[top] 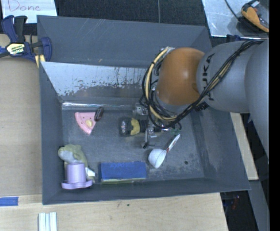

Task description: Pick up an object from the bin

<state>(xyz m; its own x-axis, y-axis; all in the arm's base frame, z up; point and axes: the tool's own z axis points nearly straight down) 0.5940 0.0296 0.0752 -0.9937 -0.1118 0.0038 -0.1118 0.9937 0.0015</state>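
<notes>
Starting at the left of the grey bin (212, 160), a pale greenish lump (71, 152) sits near the front left corner. Touching it on the front side is a lavender cup-like piece (76, 174) with a wide flared foot, close to the bin's front wall. Farther back on that side a pink wedge (85, 121) lies flat on the floor with a yellowish spot on it. Just to its right, at its upper corner, is a small dark piece (99, 113), too small for me to say what it is.

Moving toward the middle, a blue rectangular block (123, 171) lies along the front wall, just right of the lavender piece. Behind it, well apart from it and about mid-floor, is a small yellow-and-dark thing (130, 126).

My tool (149, 134) is low over the floor just to the right of that yellow-and-dark thing, close enough that I cannot say whether the two touch. I cannot tell whether my tool is apart, together, or clamped on anything, because my wrist hides it from above. The wrist's rounded orange cover (178, 76) and the looped cables (152, 88) around it hang over the back middle of the bin, and my grey arm (241, 76) comes in across the right rim.

Just right of and in front of my tool lies a white spoon (157, 157), with its rounded bowl toward the front beside the block's right end. Its thin handle angles up to the right and shows a touch of red.
</notes>
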